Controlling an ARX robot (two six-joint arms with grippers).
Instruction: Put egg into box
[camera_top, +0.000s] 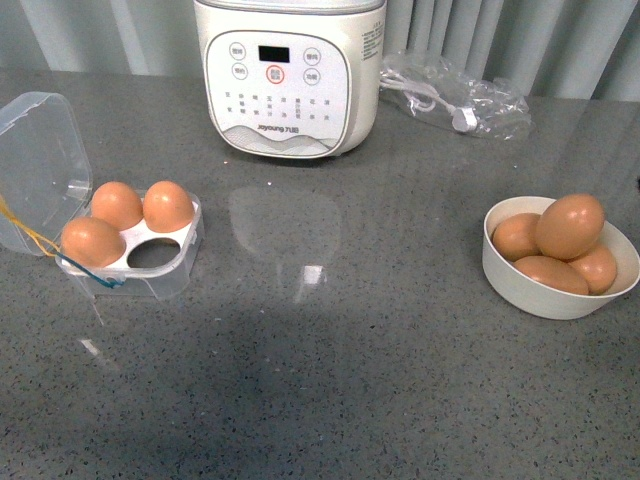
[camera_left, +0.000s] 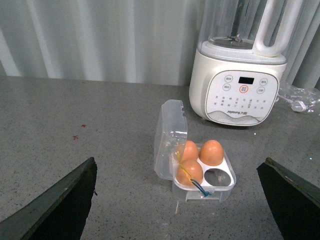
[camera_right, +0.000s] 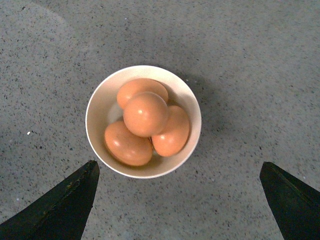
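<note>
Right gripper (camera_right: 178, 167) spread wide above bowl (camera_right: 92, 107) right of white blender (camera_top: 290, 75) | top egg (camera_right: 145, 114) rests on three others | box (camera_top: 170, 270) left of blender, lid open, one slot (camera_top: 152, 254) free | left gripper (camera_left: 178, 161) likewise spread | best: descend centred, pinch egg's waist gently, lift straight up.

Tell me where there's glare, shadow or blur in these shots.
Front view: bright glare patch on the countertop before the appliance, broad shadow nearer the camera. Right wrist view: sharp; the bowl throws a soft shadow, its eggs show highlights. Left wrist view: evenly lit, the box in focus.
</note>
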